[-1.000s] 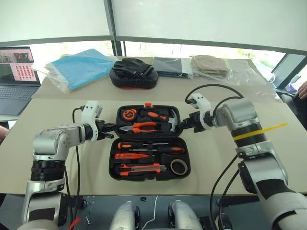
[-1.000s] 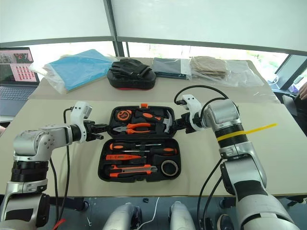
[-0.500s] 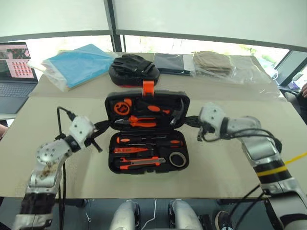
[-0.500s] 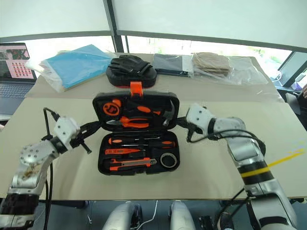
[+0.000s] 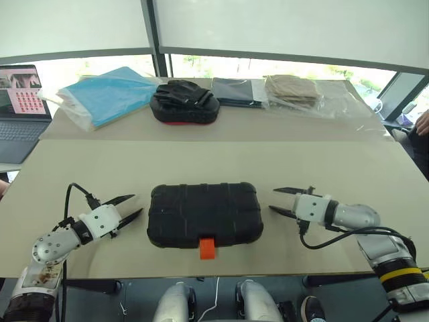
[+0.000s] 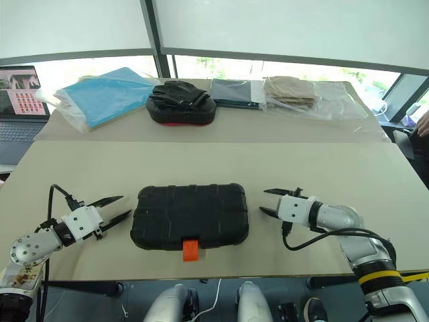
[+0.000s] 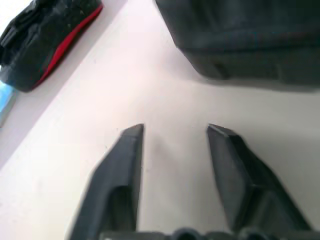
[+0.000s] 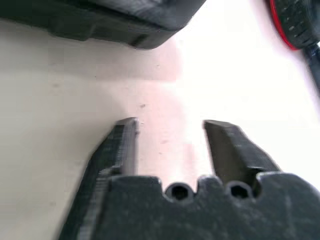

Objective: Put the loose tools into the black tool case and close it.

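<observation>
The table (image 5: pixel 201 164) carries everything, with the closed tool case (image 5: pixel 204 215) lying flat near its front edge, lid down and its small orange latch (image 5: pixel 207 248) at the case's six o'clock side. Far back at twelve o'clock from the case sit a blue bag (image 5: pixel 107 94), a black pouch (image 5: pixel 186 102) with gloves on it, a dark folded cloth (image 5: pixel 233 92) and a tan cloth (image 5: pixel 293 90) in clear wrap; a laptop (image 5: pixel 20 100) stands at about ten o'clock. The left gripper (image 5: pixel 127 206) rests at nine o'clock of the case, fingers spread apart and holding nothing. The right gripper (image 5: pixel 280 200) rests at three o'clock, fingers likewise apart and empty, just clear of the case.
</observation>
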